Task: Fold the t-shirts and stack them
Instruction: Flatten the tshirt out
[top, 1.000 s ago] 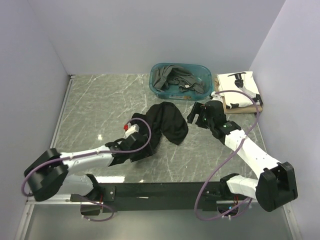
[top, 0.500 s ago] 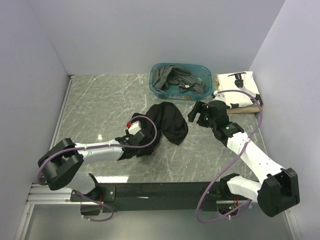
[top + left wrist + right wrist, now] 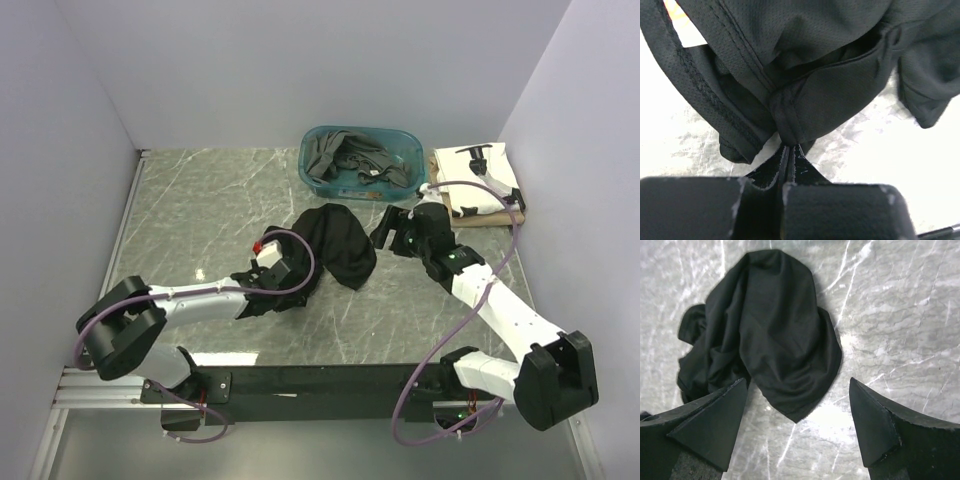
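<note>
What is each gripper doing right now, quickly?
The left gripper: jaws shut on a fold of the black t-shirt.
The right gripper: jaws open, holding nothing.

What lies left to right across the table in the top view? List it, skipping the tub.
Left hand → black t-shirt it grips → right hand, open → white printed t-shirt.

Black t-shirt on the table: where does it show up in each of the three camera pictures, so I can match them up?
Top external: black t-shirt crumpled mid-table, between both arms.
Left wrist: black t-shirt fills the upper picture, a fold pinched in the shut left tool.
Right wrist: black t-shirt centre-left, beyond the open right tool.
Shared landmark: the grey marbled table, in all three.
</note>
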Controlling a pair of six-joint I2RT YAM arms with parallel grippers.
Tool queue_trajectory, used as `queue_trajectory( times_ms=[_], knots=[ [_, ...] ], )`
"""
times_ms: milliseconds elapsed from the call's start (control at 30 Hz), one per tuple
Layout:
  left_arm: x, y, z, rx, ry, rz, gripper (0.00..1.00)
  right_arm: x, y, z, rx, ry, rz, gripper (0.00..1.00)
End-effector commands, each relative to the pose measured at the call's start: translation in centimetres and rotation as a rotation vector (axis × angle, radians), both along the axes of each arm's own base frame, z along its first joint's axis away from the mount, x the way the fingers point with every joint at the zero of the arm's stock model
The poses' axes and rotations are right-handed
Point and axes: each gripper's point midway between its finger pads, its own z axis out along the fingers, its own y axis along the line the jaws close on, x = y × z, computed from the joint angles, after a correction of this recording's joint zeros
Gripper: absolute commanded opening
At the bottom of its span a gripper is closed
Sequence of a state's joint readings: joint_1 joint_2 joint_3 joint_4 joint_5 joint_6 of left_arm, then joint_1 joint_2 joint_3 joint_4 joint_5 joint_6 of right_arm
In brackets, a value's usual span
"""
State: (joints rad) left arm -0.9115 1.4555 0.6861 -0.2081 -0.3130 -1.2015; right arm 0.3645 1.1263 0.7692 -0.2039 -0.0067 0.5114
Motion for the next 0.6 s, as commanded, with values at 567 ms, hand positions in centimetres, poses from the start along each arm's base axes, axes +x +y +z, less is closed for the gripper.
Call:
queue_trajectory(
  times_ms=[567],
  knots=[
    [1.4, 9.6, 11.1, 0.015, -0.339, 0.326, 0.01, -6.1, 5.9, -9.5, -0.148, 0.244, 0.219, 0.81]
  ],
)
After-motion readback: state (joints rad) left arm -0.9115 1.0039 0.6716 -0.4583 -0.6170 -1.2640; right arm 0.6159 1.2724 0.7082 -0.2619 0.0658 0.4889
